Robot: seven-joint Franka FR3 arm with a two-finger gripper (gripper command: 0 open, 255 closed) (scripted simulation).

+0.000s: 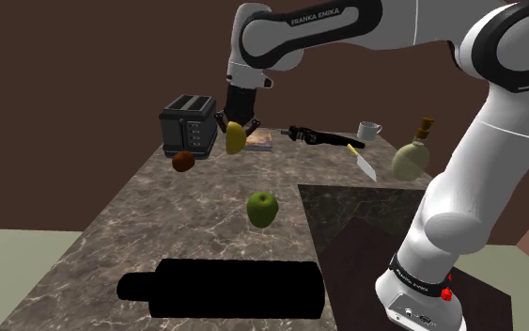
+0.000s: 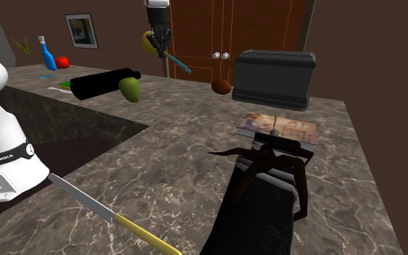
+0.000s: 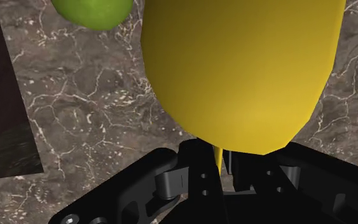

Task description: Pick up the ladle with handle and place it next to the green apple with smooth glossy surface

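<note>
A dark stone-patterned countertop (image 1: 173, 221), veined in pale lines, runs away from the shoulder camera. Nearest on it lies a plain black cylinder (image 1: 225, 287) on its side. Just beyond sits the green apple (image 1: 262, 209), round, smooth and shiny. Farther back and above the surface, the black gripper (image 1: 235, 120) hangs from the white arm, its fingers closed on the ladle (image 1: 237, 138). The ladle is off the counter and well apart from the apple. Its bowl is a rounded, glossy yellow shell, and in the second exterior view a thin bluish handle slants out below the fingers. In the wrist view the yellow bowl bulges ahead of the fingers, with the apple's edge beyond it. Behind the ladle stands a boxy dark toaster (image 1: 189, 125) with two slots. The task looks to be in the carrying step. The next move calls for bringing the ladle over and down beside the apple without bumping it, since the round fruit would likely roll.
</note>
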